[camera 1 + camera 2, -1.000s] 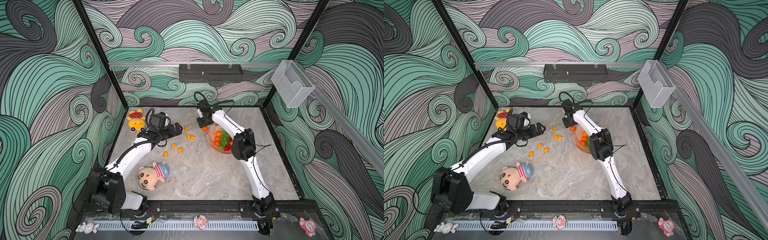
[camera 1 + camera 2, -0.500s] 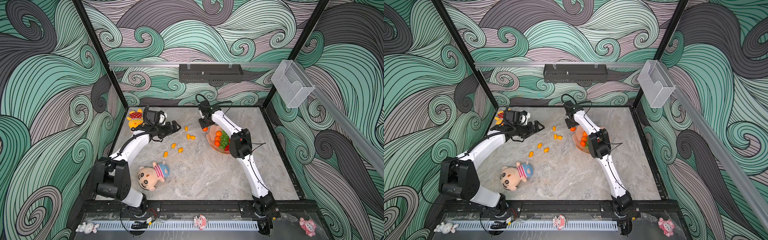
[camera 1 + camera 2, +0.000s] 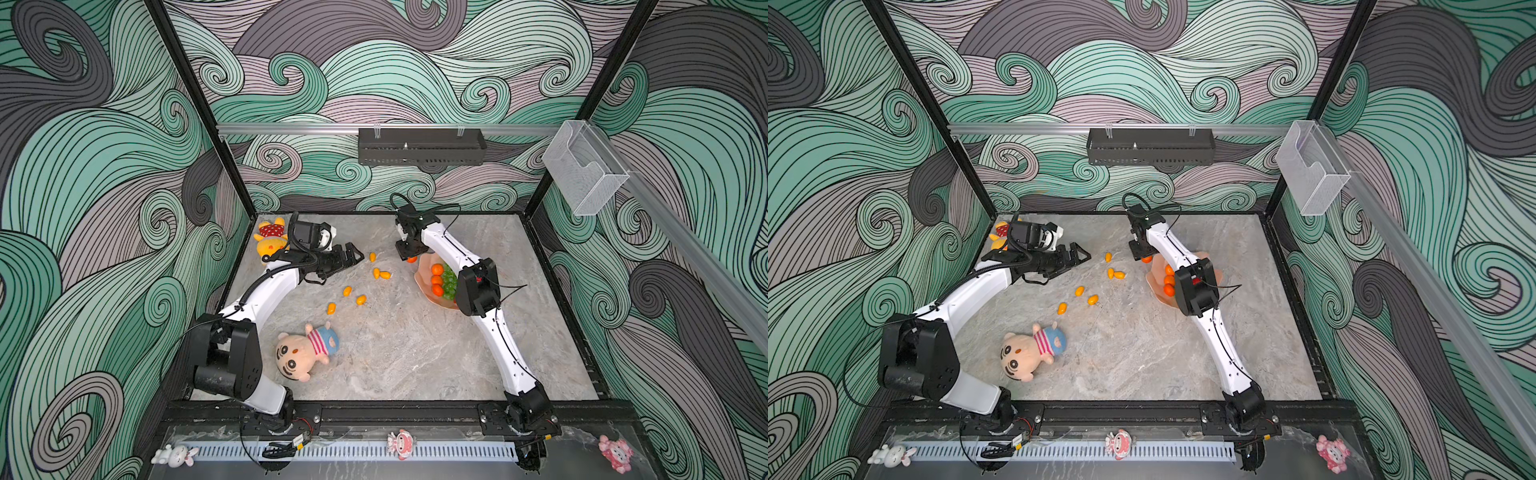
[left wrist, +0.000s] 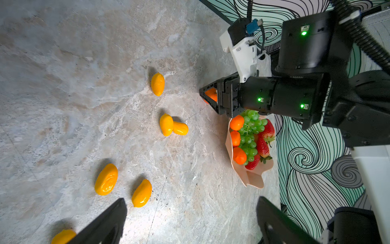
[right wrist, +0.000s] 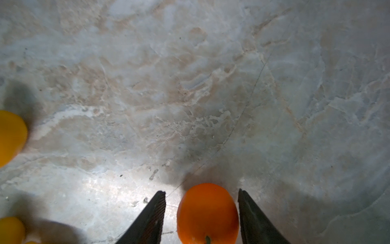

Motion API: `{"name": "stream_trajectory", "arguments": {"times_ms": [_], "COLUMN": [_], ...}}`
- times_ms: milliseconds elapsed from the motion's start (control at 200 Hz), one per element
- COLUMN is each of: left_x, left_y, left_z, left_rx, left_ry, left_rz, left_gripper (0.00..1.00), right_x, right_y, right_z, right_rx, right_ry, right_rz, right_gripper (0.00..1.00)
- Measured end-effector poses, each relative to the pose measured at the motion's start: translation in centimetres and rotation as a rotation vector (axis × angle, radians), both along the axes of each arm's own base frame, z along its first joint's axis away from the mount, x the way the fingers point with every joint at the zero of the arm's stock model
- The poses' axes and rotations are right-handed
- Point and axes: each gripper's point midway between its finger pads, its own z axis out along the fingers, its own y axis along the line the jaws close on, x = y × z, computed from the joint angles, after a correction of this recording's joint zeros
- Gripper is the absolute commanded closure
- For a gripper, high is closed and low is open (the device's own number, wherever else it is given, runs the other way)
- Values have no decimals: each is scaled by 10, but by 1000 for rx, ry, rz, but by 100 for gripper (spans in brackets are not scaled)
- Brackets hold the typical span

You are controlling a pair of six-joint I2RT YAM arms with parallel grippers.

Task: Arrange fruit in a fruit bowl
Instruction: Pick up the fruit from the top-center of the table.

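An orange tangerine (image 5: 207, 213) rests on the marble floor between the fingers of my right gripper (image 5: 201, 191). The gripper is open, and a gap shows beside one finger. In both top views this tangerine (image 3: 411, 259) lies just off the far rim of the peach-pink fruit bowl (image 3: 422, 286). The bowl (image 4: 251, 179) holds tangerines (image 4: 236, 122), a green grape bunch (image 4: 250, 131) and red strawberries (image 4: 267, 132). Several yellow-orange kumquats (image 3: 360, 299) lie scattered on the floor between the arms. My left gripper (image 3: 357, 255) hovers wide open and empty near the kumquats (image 4: 141, 193).
A plush doll with a striped shirt (image 3: 307, 353) lies front left. A yellow plush (image 3: 270, 245) sits in the back left corner behind my left wrist. My right forearm (image 3: 478, 286) crosses over the bowl. A clear box (image 3: 584, 170) and a black tray (image 3: 419, 145) hang on the walls.
My left arm has turned its hand a little almost in place, gripper still open. The right gripper has come down around the tangerine.
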Motion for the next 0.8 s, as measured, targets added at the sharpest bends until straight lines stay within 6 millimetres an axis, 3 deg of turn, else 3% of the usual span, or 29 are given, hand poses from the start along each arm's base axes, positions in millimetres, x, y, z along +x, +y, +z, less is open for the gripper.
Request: {"name": "stream_trajectory", "arguments": {"times_ms": [145,800], "left_x": [-1,-4], "left_y": [-1,-2], "left_z": [0,1], "left_rx": [-5,-11], "left_ry": [1,11], "left_rz": [-4,-11], "left_gripper": [1,2], "right_x": [-7,-16], "right_y": [-2,-4], "right_z": [-2,-3], "right_rx": [-8,-10], "right_ry": [33,70], "right_rz": [-1,-1], "right_gripper": [50,59]}}
